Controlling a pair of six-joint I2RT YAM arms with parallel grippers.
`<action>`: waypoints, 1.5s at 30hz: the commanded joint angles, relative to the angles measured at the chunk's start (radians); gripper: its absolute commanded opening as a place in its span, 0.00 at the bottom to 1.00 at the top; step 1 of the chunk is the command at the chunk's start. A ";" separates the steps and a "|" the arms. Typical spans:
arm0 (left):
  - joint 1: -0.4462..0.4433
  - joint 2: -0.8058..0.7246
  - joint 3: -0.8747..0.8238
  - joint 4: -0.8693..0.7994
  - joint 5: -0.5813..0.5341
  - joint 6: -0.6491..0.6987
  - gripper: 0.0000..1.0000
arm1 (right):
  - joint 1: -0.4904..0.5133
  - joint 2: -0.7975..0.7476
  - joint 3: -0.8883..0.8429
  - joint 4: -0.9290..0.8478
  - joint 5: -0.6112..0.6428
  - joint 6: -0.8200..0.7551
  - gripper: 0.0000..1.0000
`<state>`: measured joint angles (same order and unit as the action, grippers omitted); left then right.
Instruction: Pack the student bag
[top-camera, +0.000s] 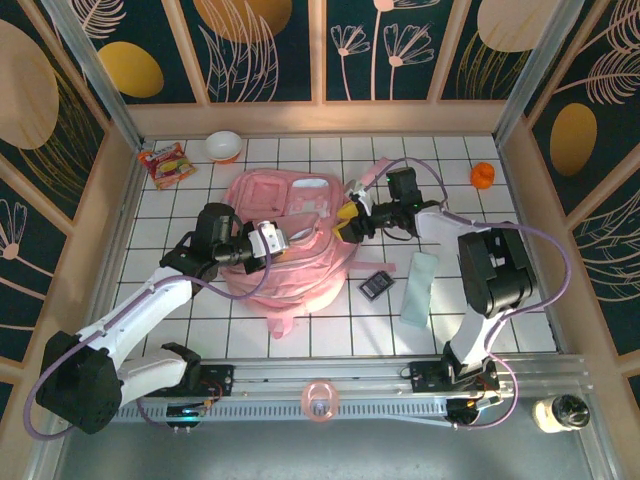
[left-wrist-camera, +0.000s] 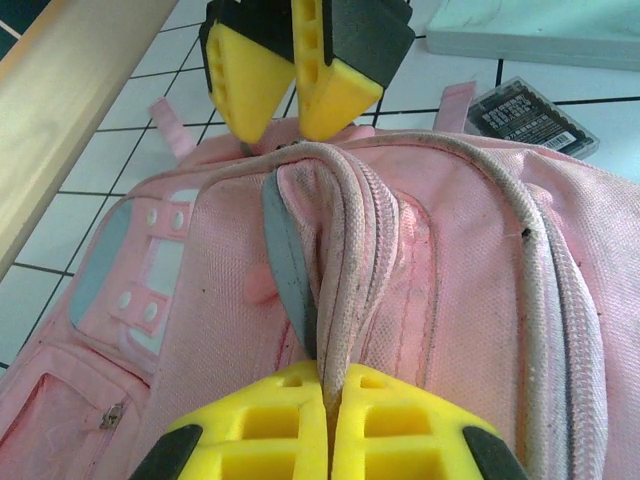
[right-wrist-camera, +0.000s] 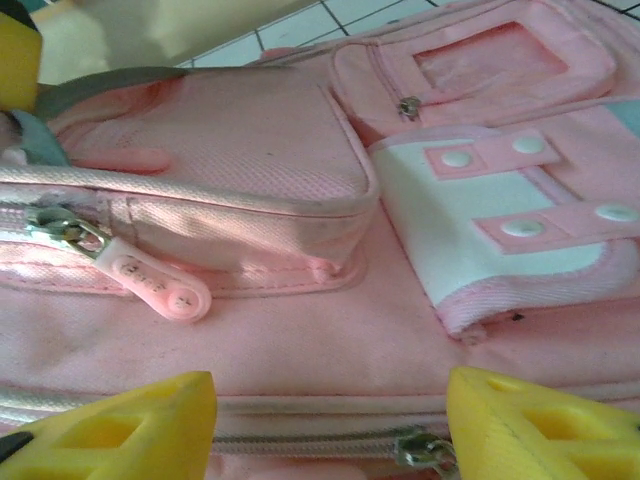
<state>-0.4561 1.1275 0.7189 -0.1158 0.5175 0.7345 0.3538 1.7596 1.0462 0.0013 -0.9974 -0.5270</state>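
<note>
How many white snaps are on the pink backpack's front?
4. Two snaps sit on the upper pink tab of the student bag's white pocket, two on the lower tab. Others may be hidden.

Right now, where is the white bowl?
In the top view, the bowl sits near the table's far left corner, just right of the red snack packet and beyond the backpack.

The tabletop (top-camera: 290, 152) is tiled in white squares with dark grout lines and is evenly lit. A pale wooden ledge (top-camera: 320, 118) borders it at 9, 12 and 3 o'clock. Above it rise dark teal wall panels (top-camera: 270, 50) with gold ovals and thin cream leaf drawings, framed in light wood. Metal posts (top-camera: 90, 70) stand toward 11 and 1 o'clock.
</note>
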 joint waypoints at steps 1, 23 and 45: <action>0.005 -0.034 0.018 0.108 0.098 -0.005 0.00 | -0.010 0.019 0.037 -0.071 -0.118 -0.030 0.63; 0.008 -0.041 0.012 0.066 0.092 0.062 0.00 | -0.059 0.094 0.118 -0.234 -0.024 -0.355 0.61; 0.008 -0.035 0.004 0.077 0.096 0.056 0.00 | -0.030 0.122 0.207 -0.488 -0.010 -0.490 0.20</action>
<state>-0.4561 1.1259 0.7132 -0.1322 0.5343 0.7811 0.3145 1.9194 1.2610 -0.4423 -0.9951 -1.0176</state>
